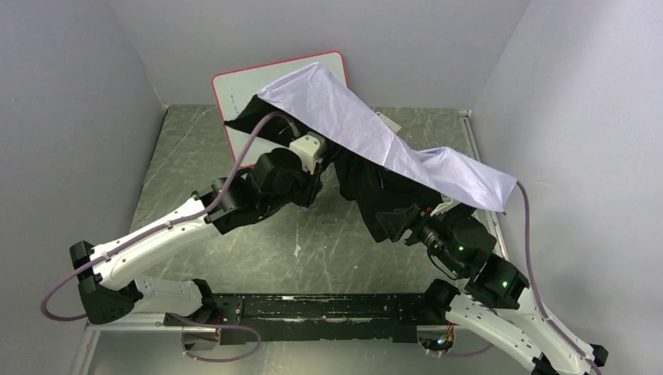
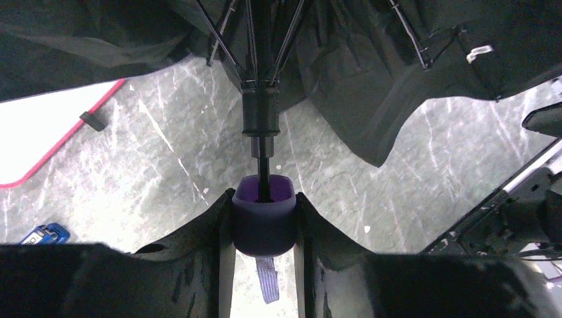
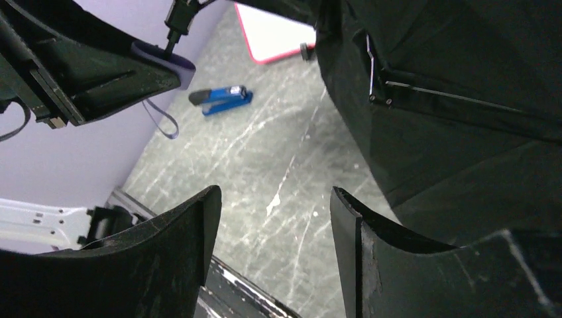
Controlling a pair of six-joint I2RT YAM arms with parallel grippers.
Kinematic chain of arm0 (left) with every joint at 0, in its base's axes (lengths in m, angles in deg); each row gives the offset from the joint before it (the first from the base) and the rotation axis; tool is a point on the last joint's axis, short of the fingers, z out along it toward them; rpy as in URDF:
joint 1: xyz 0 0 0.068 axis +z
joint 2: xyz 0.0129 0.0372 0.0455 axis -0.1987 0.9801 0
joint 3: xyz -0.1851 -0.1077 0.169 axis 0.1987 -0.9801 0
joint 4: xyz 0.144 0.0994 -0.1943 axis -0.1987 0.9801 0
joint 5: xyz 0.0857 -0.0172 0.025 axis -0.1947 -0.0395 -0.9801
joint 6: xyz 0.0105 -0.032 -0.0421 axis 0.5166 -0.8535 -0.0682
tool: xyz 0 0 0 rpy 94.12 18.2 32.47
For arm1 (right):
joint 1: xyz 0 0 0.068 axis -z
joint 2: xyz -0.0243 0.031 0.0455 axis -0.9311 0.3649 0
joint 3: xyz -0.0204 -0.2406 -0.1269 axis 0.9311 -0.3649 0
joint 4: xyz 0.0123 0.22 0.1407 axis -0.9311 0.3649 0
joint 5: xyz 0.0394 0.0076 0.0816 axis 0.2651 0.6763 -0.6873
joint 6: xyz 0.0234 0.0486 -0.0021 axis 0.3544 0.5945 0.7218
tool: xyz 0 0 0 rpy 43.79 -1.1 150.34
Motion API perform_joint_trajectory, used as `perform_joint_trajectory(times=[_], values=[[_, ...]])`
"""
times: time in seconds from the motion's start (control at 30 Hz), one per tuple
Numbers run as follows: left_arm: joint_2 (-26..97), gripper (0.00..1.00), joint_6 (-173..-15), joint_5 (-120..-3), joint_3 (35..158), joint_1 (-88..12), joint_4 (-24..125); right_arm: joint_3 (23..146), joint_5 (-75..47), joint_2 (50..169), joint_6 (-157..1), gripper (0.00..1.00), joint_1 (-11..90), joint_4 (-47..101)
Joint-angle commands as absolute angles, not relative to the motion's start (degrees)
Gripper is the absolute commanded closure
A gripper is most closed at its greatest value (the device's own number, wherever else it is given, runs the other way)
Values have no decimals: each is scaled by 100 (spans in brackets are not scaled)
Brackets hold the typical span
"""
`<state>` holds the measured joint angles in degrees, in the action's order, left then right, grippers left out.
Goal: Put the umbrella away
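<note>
Fingers (image 2: 205, 252) of the left gripper (image 2: 263, 199) are clamped on the small lavender handle (image 2: 263, 222) of the umbrella (image 1: 375, 133), one pad on each side, with the wrist strap (image 2: 267, 281) hanging below. The right gripper (image 3: 274, 199) is spread wide and holds nothing; its tips sit just beside a fold of black lining (image 3: 450, 132) without touching it.

The umbrella is held above the table (image 1: 328, 234), half spread. Its pale canopy slopes from over the whiteboard (image 1: 242, 86) at the back down toward the right arm, and the black underside sags loosely beneath.

The main risks, judging from this pose:
- **Handle slip.** The handle looks rounded and smooth, and the whole canopy hangs off it through the thin shaft (image 2: 264, 169). A sideways pull could twist it in the pads or bend the shaft.
- **Wrong grasp.** If the right fingers close where they are, they would likely catch empty air rather than a rib (image 3: 371, 66) or the runner (image 2: 260, 112). The frame would not fold.
- **Snagging.** Loose folds drape close to the right wrist and could hook on it.
- **Dragging.** The far edge of the canopy overlaps the whiteboard in the top view, though contact cannot be judged. Pulling the umbrella in could shift the board.
</note>
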<state>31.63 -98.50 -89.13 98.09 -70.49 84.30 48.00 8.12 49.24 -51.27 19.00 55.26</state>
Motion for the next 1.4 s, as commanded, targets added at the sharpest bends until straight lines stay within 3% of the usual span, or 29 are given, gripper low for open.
perform_joint_trajectory(times=[0.0,0.43,0.77,0.93,1.37], values=[[2889,95,-9833,-9036,10588,-7057,8731,5305,1096,5056,-5523,35,1878,5767],[2695,95,-9694,-8903,11260,-7217,9299,5834,1042,5291,-5813,35,1881,5606],[2334,95,-10036,-8764,8169,-7254,8095,4698,683,5455,-5300,35,1883,5494],[2498,95,-10173,-8727,7225,-7273,7502,4365,291,5467,-5244,35,1882,5210],[2756,94,-11034,-8610,6121,-7272,7247,5917,-299,5901,-5526,34,1880,5218]])
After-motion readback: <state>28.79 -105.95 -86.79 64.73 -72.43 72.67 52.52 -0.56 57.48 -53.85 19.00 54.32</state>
